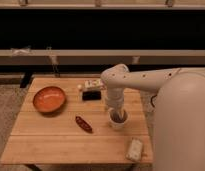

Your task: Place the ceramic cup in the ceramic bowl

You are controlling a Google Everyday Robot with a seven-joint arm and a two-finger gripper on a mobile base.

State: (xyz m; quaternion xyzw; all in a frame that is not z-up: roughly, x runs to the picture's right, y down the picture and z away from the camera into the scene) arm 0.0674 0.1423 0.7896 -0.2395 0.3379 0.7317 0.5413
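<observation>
The robot's arm bends down over the wooden bench (56, 142) and its gripper (117, 114) sits right on top of the ceramic cup (115, 125). The cup stands upright on the bench, close to the right edge and about halfway between the far edge and the near edge. The fingers are spread apart, not squeezing yet, and one looks like it dips inside the cup while the other is outside the wall. The ceramic bowl (48, 99) is well apart from the cup, over by the left edge and nearer the far-left corner, and nothing is in it. I think the job now is to get a good hold. The fingers should go low enough to pinch the cup wall firmly, then close slowly so the cup does not tip or slide. After that, I'd lift it straight up, high enough to pass over the little dark red thing (83, 124) lying between cup and bowl. The black box (91, 94) is just beside the arm, so the swing to the left should keep off it. A pale packet (134, 148) lies by the near-right corner, out of the way
</observation>
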